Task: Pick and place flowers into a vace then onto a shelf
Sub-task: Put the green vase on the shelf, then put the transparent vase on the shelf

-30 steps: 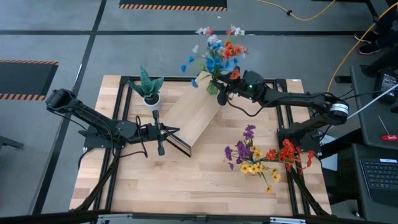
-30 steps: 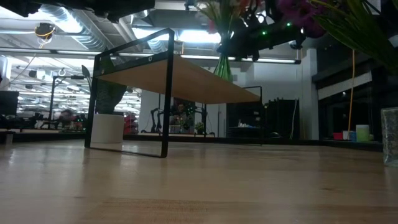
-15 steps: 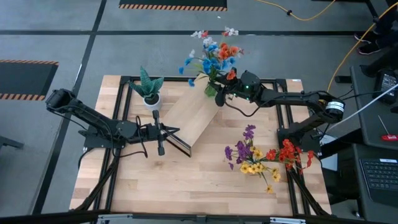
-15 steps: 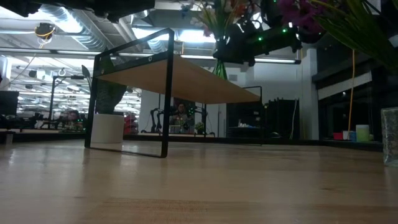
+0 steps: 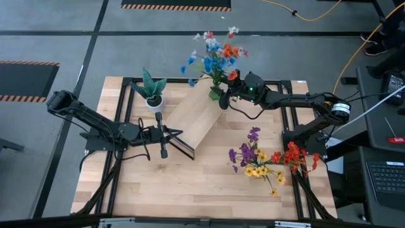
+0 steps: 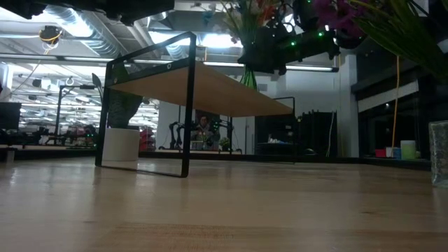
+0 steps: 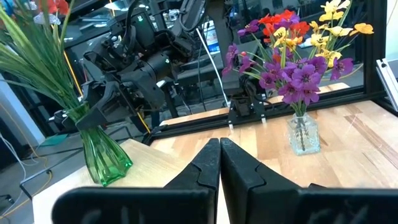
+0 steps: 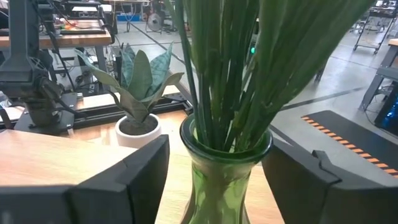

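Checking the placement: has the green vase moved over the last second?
Yes. The green vase has come down slightly, onto the shelf's right end, and now stands there between the right hand's opened fingers.

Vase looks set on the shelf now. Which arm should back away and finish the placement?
Right. The right gripper is open around the green vase, which stands on the shelf. The left gripper is shut, farther away.

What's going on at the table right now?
The right gripper has the green vase of flowers standing on the far end of the shelf. Its fingers are open on either side of the vase neck, not touching it. The left gripper waits shut near the shelf's other end. A second bouquet stands on the table.
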{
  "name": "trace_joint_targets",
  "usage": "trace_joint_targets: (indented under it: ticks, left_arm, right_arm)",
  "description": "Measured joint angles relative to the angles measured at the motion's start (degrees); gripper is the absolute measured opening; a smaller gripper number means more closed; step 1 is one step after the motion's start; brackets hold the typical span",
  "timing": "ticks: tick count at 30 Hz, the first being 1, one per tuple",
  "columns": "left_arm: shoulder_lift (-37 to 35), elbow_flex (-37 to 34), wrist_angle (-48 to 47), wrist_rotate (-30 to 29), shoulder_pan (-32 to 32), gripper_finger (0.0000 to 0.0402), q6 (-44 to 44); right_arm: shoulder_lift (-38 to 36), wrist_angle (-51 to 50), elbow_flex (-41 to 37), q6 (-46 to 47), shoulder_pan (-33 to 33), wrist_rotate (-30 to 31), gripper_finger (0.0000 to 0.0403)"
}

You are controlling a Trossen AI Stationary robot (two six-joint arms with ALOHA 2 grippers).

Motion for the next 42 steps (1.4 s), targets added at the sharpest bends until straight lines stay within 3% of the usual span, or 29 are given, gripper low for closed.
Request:
trace_joint_targets:
  ticks: [7,15,27,37,42]
  left_arm:
    - [0.0,0.0,0.0,0.0,0.0,0.0005,0.0]
    - [0.0,0.0,-0.1,0.0,0.0,0.0004,-0.5]
    - [0.0,0.0,-0.1,0.0,0.0,0.0004,-0.5]
    - [0.0,0.0,-0.1,0.0,0.0,0.0007,-0.7]
    - [0.0,0.0,-0.1,0.0,0.0,0.0006,-1.2]
  right_arm:
    - [-0.7,-1.0,0.0,-1.6,0.0,0.1,0.0249]
    - [-7.6,-9.5,0.0,-2.5,0.0,0.1,0.0245]
    - [-20.0,-29.0,0.0,-5.3,0.0,0.2,0.0245]
    - [-33.2,-51.9,-0.8,-7.2,0.0,0.2,0.0245]
    - [-39.6,-54.4,-5.7,-8.4,-0.1,0.1,0.0245]
